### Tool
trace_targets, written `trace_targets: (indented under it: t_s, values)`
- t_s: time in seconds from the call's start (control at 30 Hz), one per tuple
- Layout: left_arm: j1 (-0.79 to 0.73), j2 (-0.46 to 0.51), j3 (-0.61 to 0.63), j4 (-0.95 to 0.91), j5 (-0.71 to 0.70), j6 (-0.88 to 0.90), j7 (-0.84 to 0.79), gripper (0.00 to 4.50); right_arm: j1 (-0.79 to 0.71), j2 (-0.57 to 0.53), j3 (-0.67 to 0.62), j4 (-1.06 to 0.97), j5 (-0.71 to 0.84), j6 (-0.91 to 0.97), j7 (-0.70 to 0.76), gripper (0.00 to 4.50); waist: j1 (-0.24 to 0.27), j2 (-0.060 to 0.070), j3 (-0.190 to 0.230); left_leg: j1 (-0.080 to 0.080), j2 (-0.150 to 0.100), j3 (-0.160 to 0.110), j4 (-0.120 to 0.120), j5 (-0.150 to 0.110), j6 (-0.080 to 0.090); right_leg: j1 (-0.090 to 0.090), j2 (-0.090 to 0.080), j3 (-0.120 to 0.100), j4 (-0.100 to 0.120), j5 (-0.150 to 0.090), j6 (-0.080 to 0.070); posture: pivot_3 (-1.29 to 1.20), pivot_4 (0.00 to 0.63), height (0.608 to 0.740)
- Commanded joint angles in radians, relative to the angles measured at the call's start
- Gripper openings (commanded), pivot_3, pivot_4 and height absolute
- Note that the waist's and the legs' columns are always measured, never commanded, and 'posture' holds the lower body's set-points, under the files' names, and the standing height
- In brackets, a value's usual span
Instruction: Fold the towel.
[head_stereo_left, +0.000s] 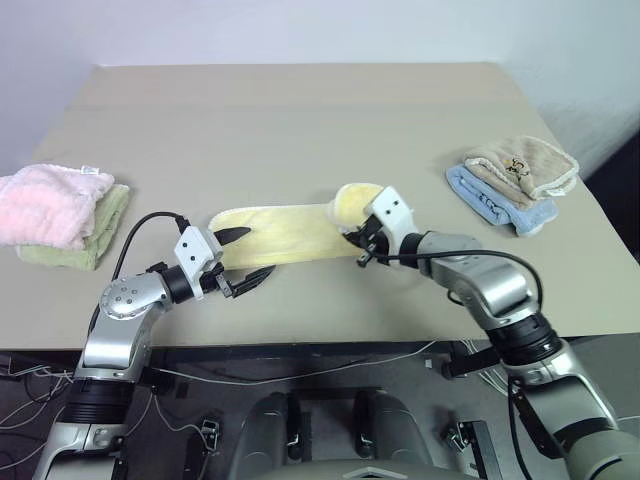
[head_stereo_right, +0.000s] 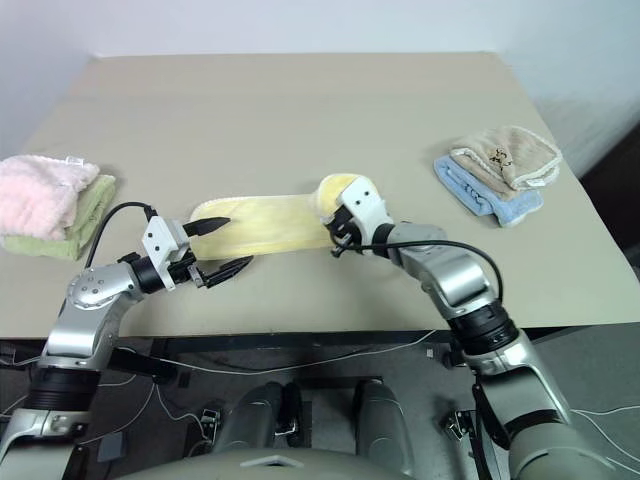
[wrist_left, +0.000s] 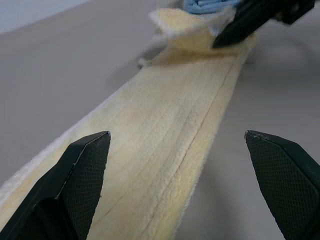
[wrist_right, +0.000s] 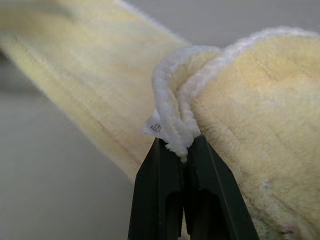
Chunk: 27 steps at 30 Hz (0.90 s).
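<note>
Two tools work one cloth at the middle of the tabletop (head_stereo_left: 300, 120). Towel (head_stereo_left: 285, 236), pale yellow terry, lies as a long narrow strip running left to right across the lower centre of the head views, its right end lifted and curled back over itself. Right tool (head_stereo_left: 357, 240), pressed together, pinches that raised end; in the right wrist view the two black fingers (wrist_right: 165, 200) clamp the lighter stitched edge, bunched into a small fold, with a small white tag (wrist_right: 154, 126) just beside the pinch. Left tool (head_stereo_left: 243, 259) sits at the strip's left end, fingers spread wide, one tip over the towel's corner and the other off its near edge above bare tabletop; it holds nothing. Left wrist view looks down the strip's length, both fingertips (wrist_left: 82, 165) apart, the left one over the cloth and the right one off its edge, a stitched seam line running along it toward the lifted end. Far left of frame: fluffy pink towel (head_stereo_left: 45, 203) stacked on a pale green folded cloth (head_stereo_left: 95, 235). Right of frame, well apart from the strip: beige towel (head_stereo_left: 525, 163) with dark embroidery resting on a blue folded cloth (head_stereo_left: 490, 205).
</note>
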Motion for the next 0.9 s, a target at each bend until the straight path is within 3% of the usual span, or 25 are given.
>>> trace_targets:
  t_s: [0.03, 0.07, 0.2, 0.4, 0.53, 0.63, 0.83, 0.9]
  values:
    - [0.029, -0.001, 0.020, -0.072, -0.022, 0.012, 0.019, 4.50, -0.020, 0.025, -0.005, 0.020, -0.050, -0.047, 0.026, 0.02, 0.000, 0.000, 0.000, 0.000, 0.000, 0.000, 0.000, 0.000, 0.000, 0.000, 0.000, 0.000, 0.000, 0.000, 0.000, 0.00, 0.150, 0.740]
    - [0.041, -0.002, 0.024, -0.084, -0.025, 0.019, 0.024, 4.50, -0.017, 0.030, -0.007, 0.022, -0.056, -0.048, 0.036, 0.02, 0.000, 0.000, 0.000, 0.000, 0.000, 0.000, 0.000, 0.000, 0.000, 0.000, 0.000, 0.000, 0.000, 0.000, 0.000, 0.00, 0.150, 0.740]
    - [0.097, -0.006, 0.041, -0.138, -0.048, 0.054, 0.051, 4.50, -0.003, 0.050, -0.037, 0.012, -0.049, -0.039, 0.070, 0.88, -0.003, 0.000, 0.000, 0.000, 0.000, 0.000, 0.000, 0.000, 0.000, 0.000, 0.000, 0.000, 0.000, 0.000, 0.000, 0.00, 0.150, 0.740]
    - [0.210, -0.048, 0.096, -0.281, -0.187, 0.197, 0.132, 4.50, 0.030, 0.033, -0.176, -0.118, 0.055, -0.042, 0.151, 2.89, 0.000, 0.000, 0.000, 0.000, 0.000, 0.000, 0.000, -0.002, 0.002, 0.000, -0.001, 0.000, 0.000, 0.000, 0.000, 0.00, 0.150, 0.740]
    - [0.283, -0.101, 0.158, -0.397, -0.346, 0.349, 0.240, 4.50, 0.044, 0.004, -0.277, -0.163, 0.138, -0.024, 0.210, 2.89, 0.000, 0.000, 0.000, 0.000, 0.000, -0.001, 0.000, -0.003, 0.004, 0.001, -0.001, 0.000, 0.000, 0.000, 0.000, 0.00, 0.150, 0.740]
    - [0.316, -0.150, 0.163, -0.427, -0.369, 0.460, 0.378, 4.50, 0.000, 0.019, -0.325, -0.054, 0.147, -0.023, 0.205, 2.21, 0.000, 0.000, 0.000, 0.001, 0.000, -0.002, 0.000, -0.003, 0.004, 0.002, -0.001, -0.001, 0.000, 0.000, 0.000, 0.00, 0.150, 0.740]
    - [0.327, -0.304, 0.214, -0.475, -0.528, 0.616, 0.627, 4.50, -0.077, 0.079, -0.264, 0.229, 0.020, -0.173, 0.214, 0.13, -0.001, -0.001, 0.000, 0.001, 0.000, -0.002, 0.000, -0.003, 0.004, 0.002, 0.000, -0.001, -0.001, 0.000, 0.000, 0.00, 0.150, 0.740]
    - [0.327, -0.369, 0.250, -0.485, -0.601, 0.647, 0.729, 4.50, -0.089, 0.108, -0.215, 0.354, -0.054, -0.256, 0.215, 0.02, -0.002, -0.001, -0.001, 0.001, 0.000, -0.002, 0.000, -0.003, 0.004, 0.003, -0.001, -0.001, -0.001, 0.000, 0.000, 0.00, 0.150, 0.740]
